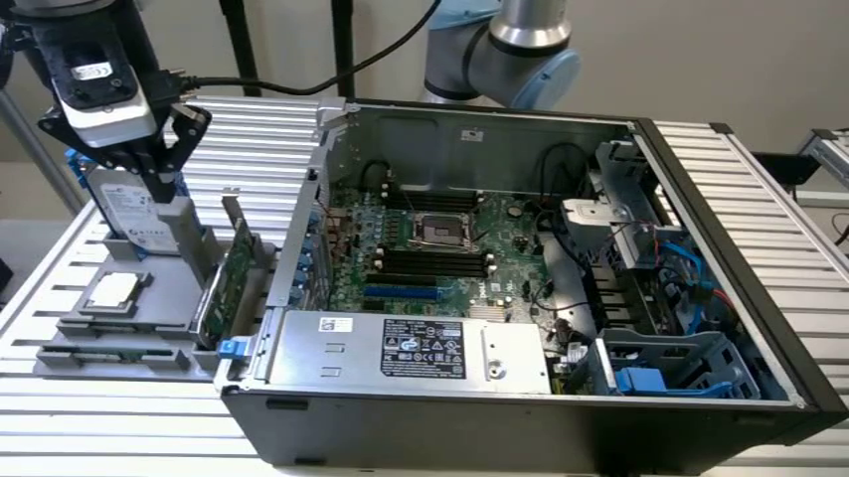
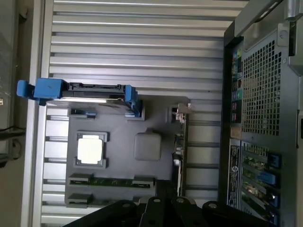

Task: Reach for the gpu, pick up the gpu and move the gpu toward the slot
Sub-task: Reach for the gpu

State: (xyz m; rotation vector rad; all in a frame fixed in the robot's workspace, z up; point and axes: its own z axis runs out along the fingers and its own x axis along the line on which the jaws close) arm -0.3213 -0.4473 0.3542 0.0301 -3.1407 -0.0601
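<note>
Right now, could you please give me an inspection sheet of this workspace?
surface: slatted metal table carrying a grey holder and an open computer case.
job's things: gpu standing on edge in the holder, untouched.
clutter: hard drive, processor chip and memory stick, all in the holder.
grippers: gripper shut, holding nothing, above the holder, nearest the hard drive.
cables: black cable running to the gripper; wires inside the case.
surroundings: plain wall; black poles and part of a robot arm seen.

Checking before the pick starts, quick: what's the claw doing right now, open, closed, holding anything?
Claw: closed, holding nothing. The gpu stands untouched in the grey holder.
</note>
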